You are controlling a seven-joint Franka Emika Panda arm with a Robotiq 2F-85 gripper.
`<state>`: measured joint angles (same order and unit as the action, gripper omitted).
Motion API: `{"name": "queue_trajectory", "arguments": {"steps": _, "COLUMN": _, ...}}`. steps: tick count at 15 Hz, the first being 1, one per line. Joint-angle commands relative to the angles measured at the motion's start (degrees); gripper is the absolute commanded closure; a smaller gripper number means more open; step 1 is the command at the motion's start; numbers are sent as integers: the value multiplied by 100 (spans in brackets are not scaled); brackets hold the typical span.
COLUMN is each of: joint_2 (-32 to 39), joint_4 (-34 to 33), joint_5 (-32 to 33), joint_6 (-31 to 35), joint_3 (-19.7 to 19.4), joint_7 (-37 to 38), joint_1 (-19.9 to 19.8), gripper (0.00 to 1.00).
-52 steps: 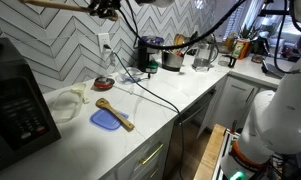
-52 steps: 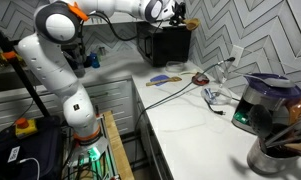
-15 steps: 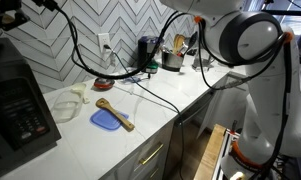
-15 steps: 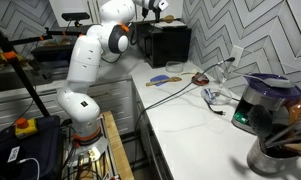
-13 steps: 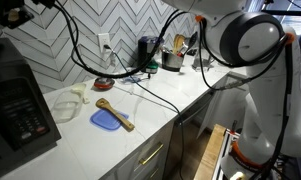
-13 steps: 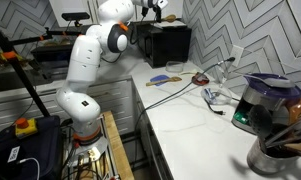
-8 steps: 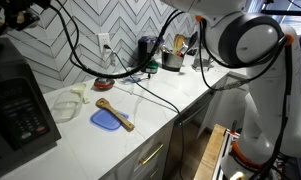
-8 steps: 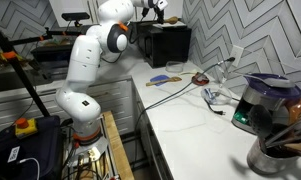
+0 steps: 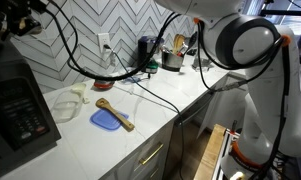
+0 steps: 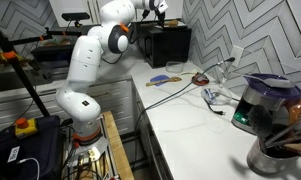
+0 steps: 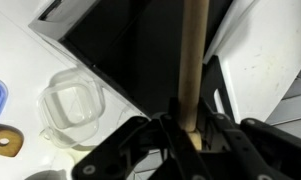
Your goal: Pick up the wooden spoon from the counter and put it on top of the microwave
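Note:
My gripper (image 11: 190,125) is shut on the slim handle of the light-tan wooden spoon (image 11: 195,55), which runs up the wrist view. Below it lies the black top of the microwave (image 11: 120,50). In both exterior views the gripper (image 9: 22,15) (image 10: 157,9) hangs above the black microwave (image 9: 18,100) (image 10: 170,42) at the end of the white counter (image 9: 165,105) (image 10: 195,115). I can make out the spoon's head in the second exterior view.
A shorter, darker wooden spoon (image 9: 115,113) lies across a blue lid (image 9: 103,121), next to a clear container (image 9: 66,102) (image 11: 72,108). Cables, a coffee maker (image 9: 148,52) and utensil jars stand further along the counter. A herringbone-tiled wall runs behind.
Since 3.5 s ago the arm has swung with the spoon from above the counter to above the microwave. Over the last second the gripper has only shifted slightly.

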<state>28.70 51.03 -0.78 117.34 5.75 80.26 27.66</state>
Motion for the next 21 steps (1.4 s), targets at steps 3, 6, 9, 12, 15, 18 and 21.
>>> {"name": "queue_trajectory", "arguments": {"steps": 3, "joint_2": 295, "joint_4": -99, "joint_5": -160, "joint_6": 235, "joint_3": 11, "joint_7": 726, "joint_1": 29, "gripper": 95}}
{"name": "queue_trajectory", "arguments": {"steps": 6, "joint_2": 400, "joint_4": -170, "joint_5": -246, "joint_6": 280, "joint_3": 99, "joint_7": 876, "joint_1": 44, "gripper": 95}}
{"name": "queue_trajectory", "arguments": {"steps": 9, "joint_2": 444, "joint_4": -249, "joint_5": -263, "joint_6": 159, "joint_3": 191, "joint_7": 882, "joint_1": 80, "gripper": 95}}
{"name": "queue_trajectory", "arguments": {"steps": 12, "joint_2": 416, "joint_4": -307, "joint_5": -236, "joint_6": 109, "joint_3": 239, "joint_7": 895, "joint_1": 97, "gripper": 55}}
{"name": "queue_trajectory", "arguments": {"steps": 15, "joint_2": 321, "joint_4": -475, "joint_5": 14, "joint_6": 113, "joint_3": 96, "joint_7": 956, "joint_1": 138, "gripper": 38}}
{"name": "queue_trajectory", "arguments": {"steps": 18, "joint_2": 281, "joint_4": -713, "joint_5": 165, "joint_6": 231, "joint_3": 9, "joint_7": 878, "joint_1": 146, "gripper": 16}}
{"name": "queue_trajectory", "arguments": {"steps": 21, "joint_2": 126, "joint_4": -889, "joint_5": 517, "joint_6": 673, "joint_3": -93, "joint_7": 521, "joint_1": 197, "gripper": 0}}
